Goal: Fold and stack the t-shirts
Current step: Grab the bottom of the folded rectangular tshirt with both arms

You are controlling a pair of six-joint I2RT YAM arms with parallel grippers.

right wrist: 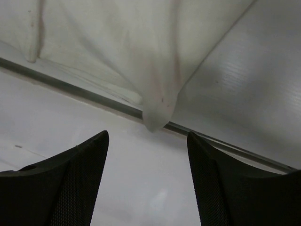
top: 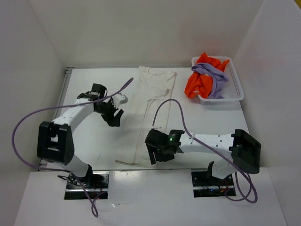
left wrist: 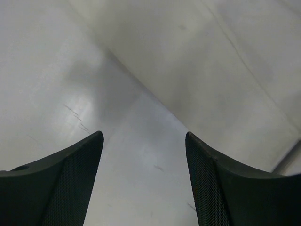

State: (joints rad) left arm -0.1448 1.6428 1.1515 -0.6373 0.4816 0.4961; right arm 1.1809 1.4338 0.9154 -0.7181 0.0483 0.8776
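Observation:
A cream t-shirt [top: 149, 106] lies folded lengthwise into a long strip down the middle of the table; its near hem reaches the table's front edge, and a corner of it [right wrist: 157, 115] hangs over the metal edge strip in the right wrist view. My left gripper [top: 114, 117] is open and empty, just left of the shirt, over bare table [left wrist: 141, 155]. My right gripper [top: 157, 155] is open and empty at the shirt's near right corner. An orange t-shirt [top: 202, 80] and a lilac t-shirt [top: 214, 77] lie crumpled in the white basket [top: 235, 96].
The basket stands at the far right of the table. White walls enclose the table on three sides. A metal strip [right wrist: 70, 87] runs along the table's front edge. Purple cables loop from both arms.

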